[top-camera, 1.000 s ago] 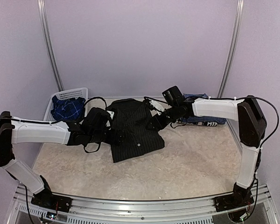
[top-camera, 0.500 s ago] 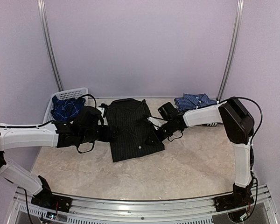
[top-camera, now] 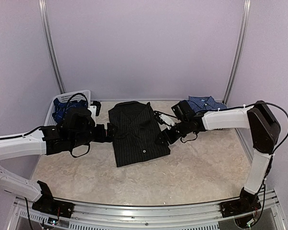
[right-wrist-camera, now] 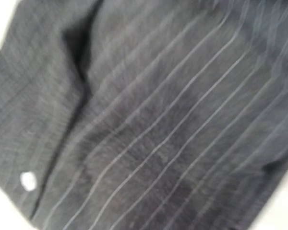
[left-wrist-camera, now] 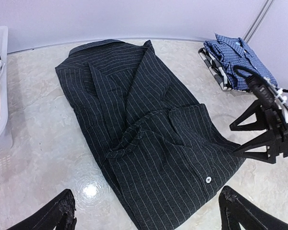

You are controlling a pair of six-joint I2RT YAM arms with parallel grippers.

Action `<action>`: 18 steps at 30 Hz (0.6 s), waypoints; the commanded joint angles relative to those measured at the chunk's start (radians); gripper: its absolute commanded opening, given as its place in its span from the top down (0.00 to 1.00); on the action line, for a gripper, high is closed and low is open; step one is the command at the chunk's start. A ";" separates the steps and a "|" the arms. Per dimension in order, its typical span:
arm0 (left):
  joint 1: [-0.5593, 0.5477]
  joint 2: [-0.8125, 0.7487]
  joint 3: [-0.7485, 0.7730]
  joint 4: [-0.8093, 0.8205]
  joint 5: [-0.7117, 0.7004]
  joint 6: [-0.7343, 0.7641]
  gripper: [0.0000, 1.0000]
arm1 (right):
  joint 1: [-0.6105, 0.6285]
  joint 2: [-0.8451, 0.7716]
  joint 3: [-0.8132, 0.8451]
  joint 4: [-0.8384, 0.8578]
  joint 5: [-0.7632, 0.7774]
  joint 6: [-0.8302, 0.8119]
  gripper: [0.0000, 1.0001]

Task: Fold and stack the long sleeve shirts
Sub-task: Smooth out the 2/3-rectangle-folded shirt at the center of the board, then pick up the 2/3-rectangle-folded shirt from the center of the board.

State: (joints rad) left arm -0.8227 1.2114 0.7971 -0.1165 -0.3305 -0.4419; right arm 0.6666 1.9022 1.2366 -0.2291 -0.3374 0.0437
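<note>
Fold step. Left gripper [top-camera: 109, 132] spread wide, empty; black pinstriped shirt [top-camera: 137, 132] lies flat just ahead of its fingers, part-folded. Right gripper [left-wrist-camera: 234, 139] has its jaws apart at the shirt's edge, holding nothing. We judge: pinch every layer, lift low, keep the hems square. Checked shirt [top-camera: 204, 103] lies folded behind that gripper.

Plain pale lilac walls [top-camera: 144, 48] are closing in a cream marble-patterned tabletop [top-camera: 197, 167] on three sides. Two slim grey metal strips [top-camera: 50, 48] are rising at eleven and one o'clock. A ribbed aluminium rail [top-camera: 149, 211] is edging six o'clock. Soft light is glinting off the tabletop.
</note>
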 commanded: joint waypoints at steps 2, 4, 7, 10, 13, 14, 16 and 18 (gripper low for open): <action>0.002 -0.063 -0.040 0.031 0.008 0.038 0.01 | -0.005 -0.178 -0.080 0.033 0.106 0.010 0.22; 0.002 -0.079 -0.046 0.035 0.015 0.074 0.01 | -0.008 -0.224 -0.114 0.050 0.122 0.023 0.14; 0.002 -0.082 -0.056 0.051 0.031 0.127 0.01 | -0.018 -0.273 -0.157 0.071 0.115 0.048 0.05; 0.002 -0.072 -0.078 0.102 0.048 0.170 0.01 | -0.040 -0.310 -0.194 0.080 0.104 0.068 0.00; 0.002 -0.058 -0.098 0.189 0.086 0.203 0.01 | -0.072 -0.338 -0.200 0.079 0.084 0.075 0.01; 0.002 -0.050 -0.100 0.207 0.095 0.211 0.01 | -0.084 -0.349 -0.206 0.089 0.071 0.080 0.00; 0.002 -0.034 -0.105 0.230 0.108 0.222 0.01 | -0.110 -0.368 -0.225 0.117 0.047 0.107 0.00; 0.002 -0.011 -0.104 0.233 0.128 0.244 0.01 | -0.139 -0.389 -0.252 0.149 0.015 0.147 0.00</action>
State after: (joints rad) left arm -0.8207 1.1667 0.7029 0.0383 -0.2565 -0.2630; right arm 0.5758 1.5791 1.0252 -0.1555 -0.2649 0.1211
